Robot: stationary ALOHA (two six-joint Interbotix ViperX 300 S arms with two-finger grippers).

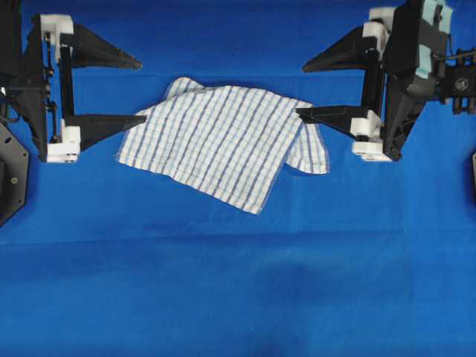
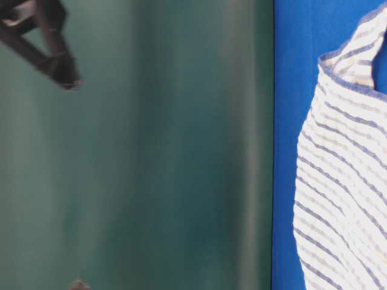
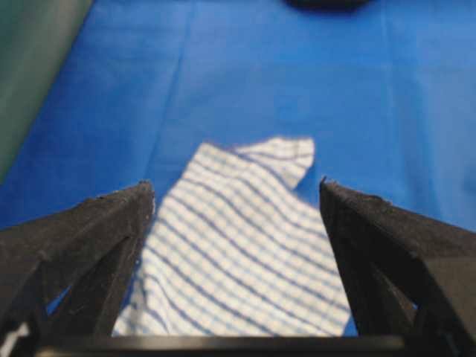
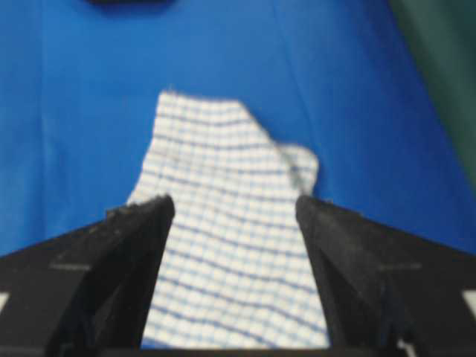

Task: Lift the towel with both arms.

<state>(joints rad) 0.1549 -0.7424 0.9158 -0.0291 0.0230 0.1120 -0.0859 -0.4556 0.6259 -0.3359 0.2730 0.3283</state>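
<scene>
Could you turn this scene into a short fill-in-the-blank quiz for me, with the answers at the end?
1. The thin white cloth with blue and grey stripes lies on a plain ____ table cover.
2. The black two-fingered left tool has its fingers spread ____.
3. The black right tool, at the cloth's other end, is ____ as well.
4. In the overhead view, ____ tools flank the striped cloth.

Missing words: blue; open; open; two

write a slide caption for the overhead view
Both open grippers, left and right, flank the striped towel on the blue cloth.
</scene>
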